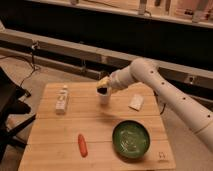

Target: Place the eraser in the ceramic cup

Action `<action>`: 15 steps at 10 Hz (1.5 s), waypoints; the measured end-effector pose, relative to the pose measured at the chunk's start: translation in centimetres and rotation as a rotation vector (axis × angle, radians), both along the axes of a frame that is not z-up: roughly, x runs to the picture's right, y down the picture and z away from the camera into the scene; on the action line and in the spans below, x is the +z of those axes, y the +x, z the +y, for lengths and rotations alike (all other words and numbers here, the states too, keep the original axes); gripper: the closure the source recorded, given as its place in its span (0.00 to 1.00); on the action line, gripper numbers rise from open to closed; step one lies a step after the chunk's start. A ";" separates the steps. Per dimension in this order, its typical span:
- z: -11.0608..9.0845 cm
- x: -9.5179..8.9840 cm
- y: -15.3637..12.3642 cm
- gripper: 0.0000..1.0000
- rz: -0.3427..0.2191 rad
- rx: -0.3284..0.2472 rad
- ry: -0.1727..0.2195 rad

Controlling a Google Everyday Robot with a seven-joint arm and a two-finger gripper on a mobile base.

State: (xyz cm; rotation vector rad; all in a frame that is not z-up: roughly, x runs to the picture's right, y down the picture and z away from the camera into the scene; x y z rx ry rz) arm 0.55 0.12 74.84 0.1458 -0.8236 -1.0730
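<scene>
The white ceramic cup [104, 97] stands upright on the wooden table [60, 135], near its far middle. My gripper [103, 86] hangs right over the cup's mouth, with my white arm [160, 92] reaching in from the right. A small dark chunk, my black fingertip, shows at the gripper tip just at the cup's rim. I cannot tell whether the eraser rests in the cup or is still held.
A white labelled bottle [62, 99] stands at the left of the table. A flat white rectangular piece [136, 102] lies right of the cup. A wide green bowl [131, 139] sits at the front right, an orange carrot-like piece [82, 144] at the front middle.
</scene>
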 end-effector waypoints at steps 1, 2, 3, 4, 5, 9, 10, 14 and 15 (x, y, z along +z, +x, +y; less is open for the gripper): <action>0.0 0.0 0.0 0.69 0.001 0.000 -0.001; -0.1 0.1 0.2 0.80 0.006 -0.005 -0.007; -0.1 0.7 0.1 0.89 0.018 -0.019 -0.026; 0.2 1.7 0.1 0.98 0.035 -0.032 -0.049; 0.7 2.5 0.5 1.00 0.052 -0.036 -0.066; 1.5 3.9 1.8 1.00 0.106 -0.035 -0.095; 1.4 4.2 1.7 1.00 0.122 -0.050 -0.097; 1.3 6.1 1.0 0.92 0.227 -0.139 -0.127; 1.2 6.4 1.0 0.82 0.228 -0.142 -0.130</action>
